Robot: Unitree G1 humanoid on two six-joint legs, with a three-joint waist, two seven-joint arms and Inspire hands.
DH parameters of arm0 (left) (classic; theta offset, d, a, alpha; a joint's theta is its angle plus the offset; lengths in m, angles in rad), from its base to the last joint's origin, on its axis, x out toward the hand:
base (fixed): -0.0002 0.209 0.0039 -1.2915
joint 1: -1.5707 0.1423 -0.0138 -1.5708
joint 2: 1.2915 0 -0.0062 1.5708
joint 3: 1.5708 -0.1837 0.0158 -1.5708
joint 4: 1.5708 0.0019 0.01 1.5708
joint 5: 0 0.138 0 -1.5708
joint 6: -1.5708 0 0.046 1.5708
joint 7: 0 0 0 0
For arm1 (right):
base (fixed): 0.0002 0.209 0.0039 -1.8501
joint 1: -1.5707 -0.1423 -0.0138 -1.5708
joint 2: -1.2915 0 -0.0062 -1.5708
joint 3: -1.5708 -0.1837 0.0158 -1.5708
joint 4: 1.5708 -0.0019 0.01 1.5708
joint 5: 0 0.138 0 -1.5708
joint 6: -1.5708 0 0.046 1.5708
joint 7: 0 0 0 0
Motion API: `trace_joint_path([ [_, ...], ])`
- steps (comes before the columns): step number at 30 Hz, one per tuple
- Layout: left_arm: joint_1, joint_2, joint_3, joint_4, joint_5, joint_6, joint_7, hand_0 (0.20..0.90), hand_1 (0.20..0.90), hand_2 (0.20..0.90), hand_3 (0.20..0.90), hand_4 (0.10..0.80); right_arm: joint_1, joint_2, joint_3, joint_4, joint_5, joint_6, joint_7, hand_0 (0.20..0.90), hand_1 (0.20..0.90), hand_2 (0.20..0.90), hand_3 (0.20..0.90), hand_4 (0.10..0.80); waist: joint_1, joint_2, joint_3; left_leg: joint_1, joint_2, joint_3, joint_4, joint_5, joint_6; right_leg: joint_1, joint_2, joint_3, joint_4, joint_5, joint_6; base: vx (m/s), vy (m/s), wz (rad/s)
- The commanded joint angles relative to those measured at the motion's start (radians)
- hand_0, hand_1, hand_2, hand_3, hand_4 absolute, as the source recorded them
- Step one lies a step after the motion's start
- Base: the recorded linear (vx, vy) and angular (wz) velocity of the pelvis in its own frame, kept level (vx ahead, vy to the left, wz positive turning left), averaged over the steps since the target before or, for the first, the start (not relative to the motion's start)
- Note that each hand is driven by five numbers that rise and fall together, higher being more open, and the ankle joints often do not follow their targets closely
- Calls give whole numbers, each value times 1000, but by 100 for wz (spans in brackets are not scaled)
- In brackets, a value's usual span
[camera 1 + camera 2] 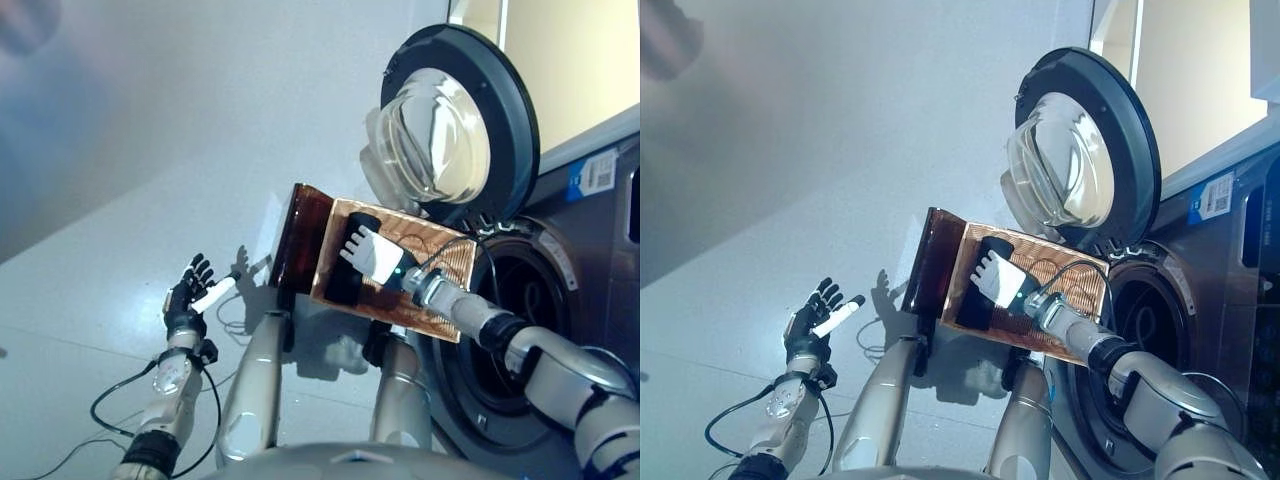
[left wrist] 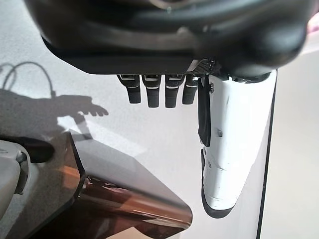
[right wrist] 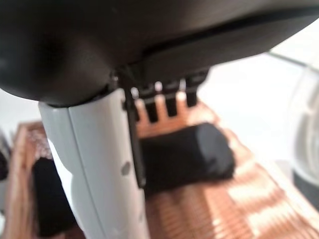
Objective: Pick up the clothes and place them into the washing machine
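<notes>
A tan woven basket (image 1: 452,262) stands on a brown see-through stand in front of me, beside the washing machine (image 1: 590,260). Black clothes (image 1: 343,285) lie in its near-left part; the right wrist view shows a rolled black piece (image 3: 194,154) and a second dark piece (image 3: 47,199). My right hand (image 1: 372,256) hovers over the basket, open, its straight fingers (image 3: 162,102) just above the rolled piece and holding nothing. My left hand (image 1: 188,292) hangs open over the bare floor left of the basket, thumb (image 2: 229,149) stretched out, empty.
The washer's round door (image 1: 452,130) is swung open above the basket, and the dark drum opening (image 1: 525,320) shows at the right. The stand's tall brown side wall (image 2: 99,199) stands close to my left hand. Pale floor (image 1: 120,180) spreads to the left.
</notes>
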Motion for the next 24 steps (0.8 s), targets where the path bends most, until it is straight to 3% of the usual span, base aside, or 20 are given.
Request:
trace_joint_path([
  [1, 6, 51, 58, -21, -8, -85, 12, 900, 900, 900, 900, 800, -70, -12, 5, -18, -22, 19, -17, 900, 900, 900, 900, 800, 15, 10, -28, -19, 28, -44, 34, -13, -73, -15, -21, 22, -58, 136, 19, 0, 0, 0],
  [15, 14, 70, 41, -43, 11, -75, -2, 900, 900, 900, 900, 800, -110, 7, 38, -45, -31, -4, 6, 900, 900, 900, 900, 800, 33, 3, -26, -24, 27, -56, 36, -12, -74, -16, -20, 12, -39, 121, 17, 0, -1, 0],
  [24, 46, 78, 52, -81, -3, -74, -23, 900, 900, 900, 900, 800, -123, -8, 34, -42, -29, -13, 19, 900, 900, 900, 900, 800, 42, 12, -24, -72, 26, -70, 116, -37, -74, -62, -19, 18, 51, 76, 9, -2, -1, 9],
])
